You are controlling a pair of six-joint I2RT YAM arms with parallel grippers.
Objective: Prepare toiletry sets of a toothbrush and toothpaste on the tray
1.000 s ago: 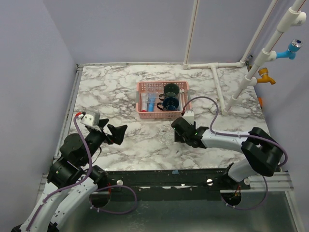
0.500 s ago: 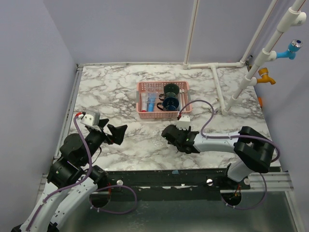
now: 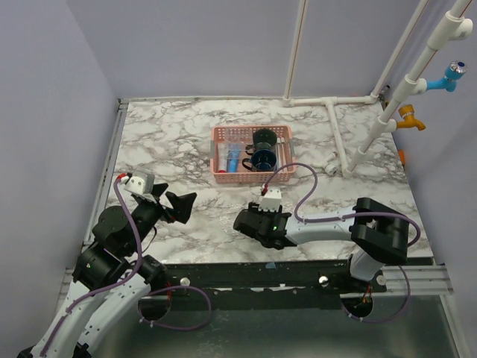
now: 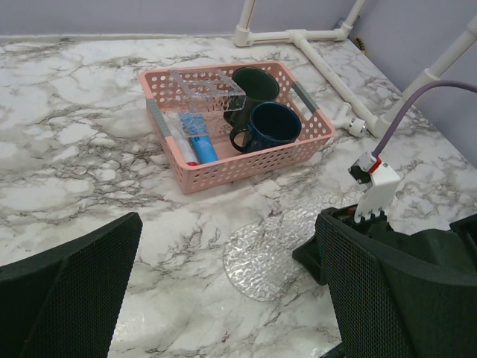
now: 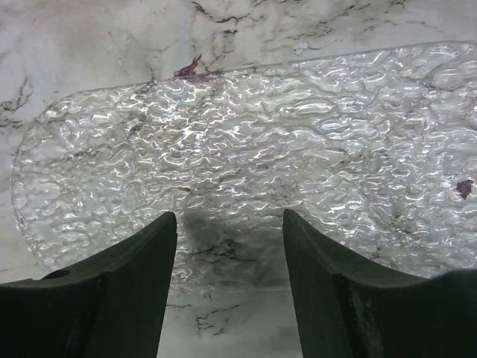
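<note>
Clear, ripple-textured tray, rounded corners

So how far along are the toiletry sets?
Early. Done: clear tray lies flat on the marble, nothing on it. In hand: right gripper, jaws open, low over its edge. To do: mugs and tubes sit in the pink basket; left gripper open, apart.

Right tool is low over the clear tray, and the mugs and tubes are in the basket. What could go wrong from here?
1. The tray lies flat; the open right tool may slip off its edge or shove it instead of gripping.
2. The right arm's cable loops close to the basket; a further move might snag it.
3. The tray is hard to see, so a mug could land off it.
</note>
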